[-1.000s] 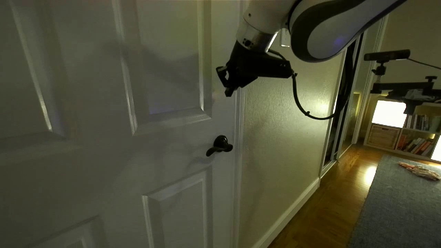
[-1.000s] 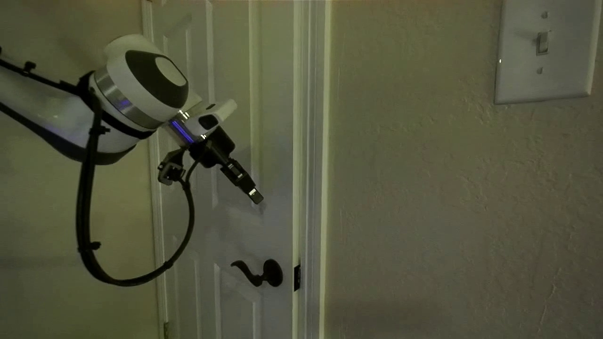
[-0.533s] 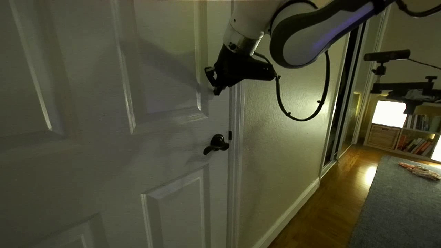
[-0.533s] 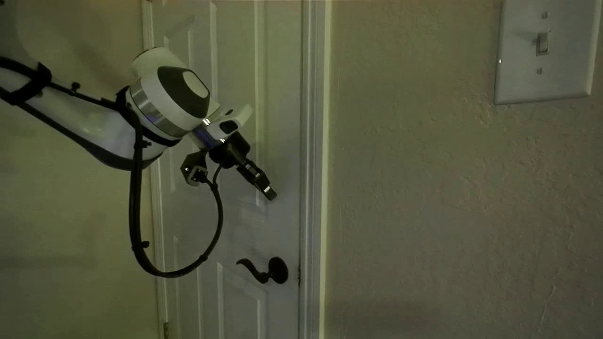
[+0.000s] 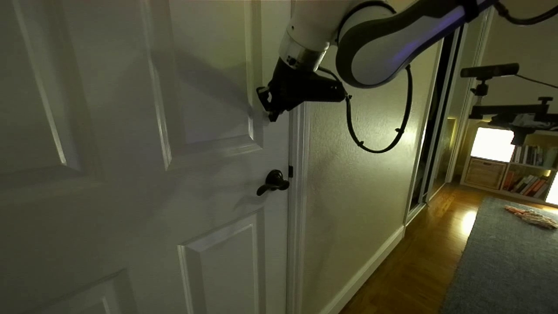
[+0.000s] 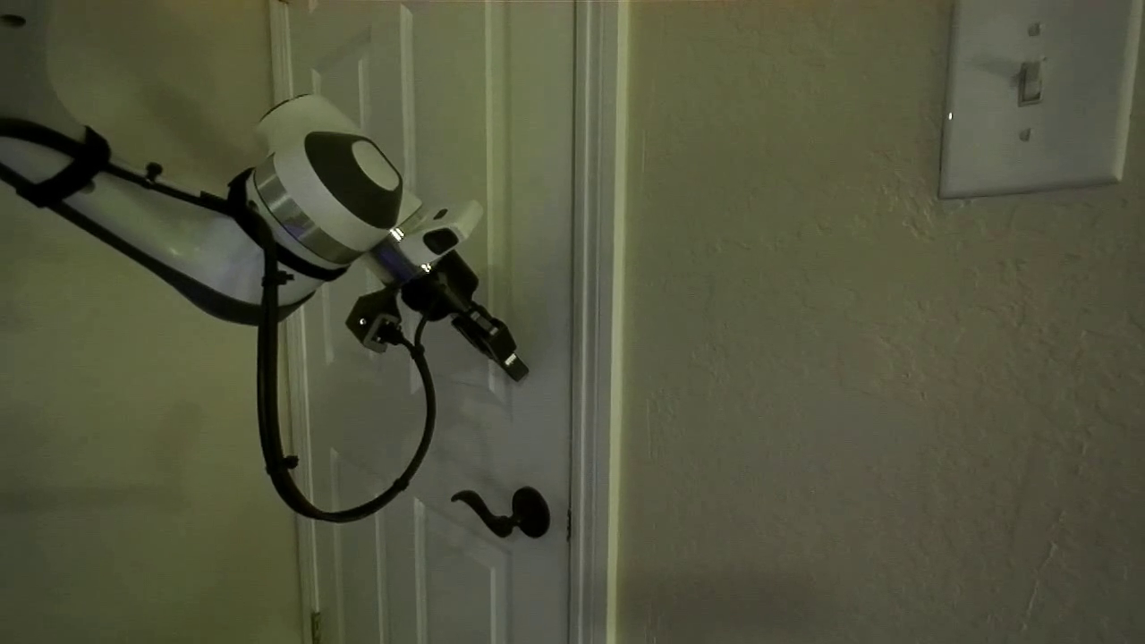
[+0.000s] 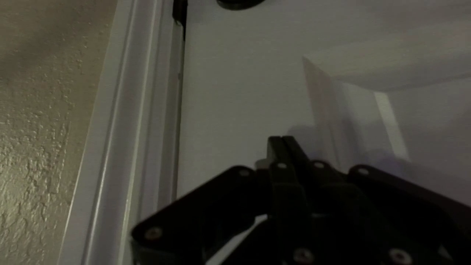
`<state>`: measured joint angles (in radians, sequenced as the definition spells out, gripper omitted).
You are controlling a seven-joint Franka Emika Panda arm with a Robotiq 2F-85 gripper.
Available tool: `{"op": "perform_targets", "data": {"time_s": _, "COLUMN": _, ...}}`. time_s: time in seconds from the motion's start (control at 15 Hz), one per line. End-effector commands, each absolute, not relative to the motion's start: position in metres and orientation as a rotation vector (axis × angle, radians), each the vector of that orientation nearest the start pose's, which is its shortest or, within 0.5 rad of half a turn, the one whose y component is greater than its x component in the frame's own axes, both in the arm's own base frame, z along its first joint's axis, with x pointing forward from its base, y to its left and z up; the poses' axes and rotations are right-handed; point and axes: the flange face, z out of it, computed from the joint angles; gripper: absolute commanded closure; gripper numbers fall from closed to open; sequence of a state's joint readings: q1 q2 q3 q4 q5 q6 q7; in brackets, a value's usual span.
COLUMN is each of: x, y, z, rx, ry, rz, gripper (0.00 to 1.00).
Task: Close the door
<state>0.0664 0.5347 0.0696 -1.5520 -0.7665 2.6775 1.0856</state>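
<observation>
The white panelled door point(image 5: 218, 187) fills much of an exterior view and also shows in an exterior view point(image 6: 537, 268). Its dark lever handle point(image 5: 274, 179) shows in both exterior views point(image 6: 528, 512). In the wrist view the door point(image 7: 239, 92) lies almost level with its frame, with a thin dark line between. My gripper point(image 5: 273, 116) is above the handle, near the door's latch edge. Its fingertips point(image 7: 275, 141) are pressed together with nothing between them, at or very close to the door face; contact cannot be told.
The white door frame point(image 6: 592, 313) borders the textured wall, with a light switch plate point(image 6: 1038, 161). A dark strike plate point(image 5: 290, 171) sits by the handle. A cable loop point(image 6: 349, 514) hangs from the arm. A camera on a stand point(image 5: 490, 71) and a shelf point(image 5: 486, 173) stand farther back.
Over the last second the door has swung toward its frame, and the gap beside it has narrowed. The arm has moved with it. In the last half second both have shifted only slightly.
</observation>
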Motion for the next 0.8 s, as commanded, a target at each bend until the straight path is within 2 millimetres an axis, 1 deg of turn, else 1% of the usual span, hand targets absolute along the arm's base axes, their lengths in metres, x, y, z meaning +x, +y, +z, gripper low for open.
{"op": "perform_targets", "data": {"time_s": 0.0, "x": 0.732, "y": 0.112, "z": 0.393, "rx": -2.979, "ry": 0.489, "rz": -1.112, "gripper": 0.96}}
{"op": "perform_targets", "data": {"time_s": 0.07, "x": 0.725, "y": 0.112, "z": 0.391, "rx": -3.026, "ry": 0.485, "rz": -1.042, "gripper": 0.71}}
{"op": "perform_targets", "data": {"time_s": 0.13, "x": 0.719, "y": 0.111, "z": 0.388, "rx": -3.048, "ry": 0.464, "rz": -0.973, "gripper": 0.71}}
{"op": "perform_targets", "data": {"time_s": 0.2, "x": 0.711, "y": 0.112, "z": 0.386, "rx": -3.077, "ry": 0.446, "rz": -0.882, "gripper": 0.65}}
{"op": "perform_targets", "data": {"time_s": 0.47, "x": 0.683, "y": 0.117, "z": 0.381, "rx": -3.115, "ry": 0.397, "rz": -0.613, "gripper": 0.39}}
{"op": "perform_targets", "data": {"time_s": 0.73, "x": 0.645, "y": 0.119, "z": 0.383, "rx": -3.132, "ry": 0.307, "rz": -0.349, "gripper": 0.15}}
